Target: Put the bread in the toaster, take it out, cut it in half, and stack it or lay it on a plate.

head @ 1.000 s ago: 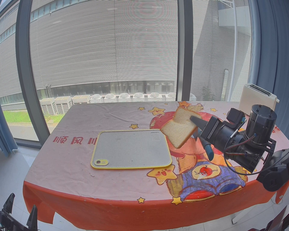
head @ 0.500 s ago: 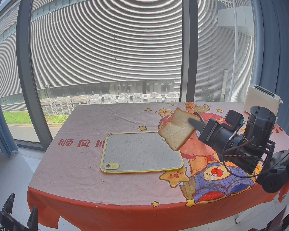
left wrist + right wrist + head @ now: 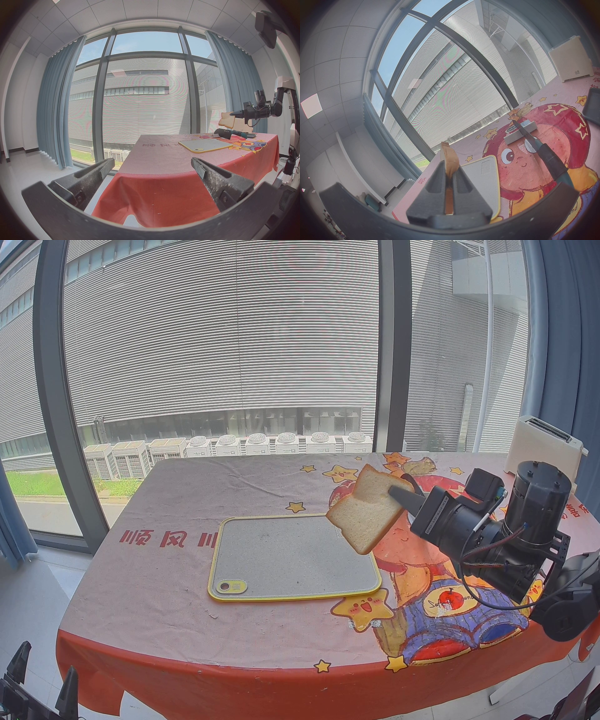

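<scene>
The right gripper (image 3: 399, 494) has its fingers (image 3: 434, 184) pressed together on the bread (image 3: 364, 510). It pinches the slice by one edge, so the crust stands up between the two pads in the right wrist view. The slice hangs in the air, tilted, with its broad face turned toward the board (image 3: 294, 555) and its lower corner over the board's right edge, clear of it. The board, grey with a yellow rim, lies flat near the middle of the table (image 3: 175, 615). Just to the right of the board, under the right arm, the knife (image 3: 550, 159) lies on the cloth with its blade resting across a small grey block (image 3: 518, 133). The toaster (image 3: 542, 443) stands at the table's far right corner, slots up, well apart from the bread. The left gripper (image 3: 150, 170) hangs low off the table's near left corner, a little above the tabletop's height, with its fingers (image 3: 90, 175) spread wide apart. A tall window (image 3: 219, 334) stands behind the table.
</scene>
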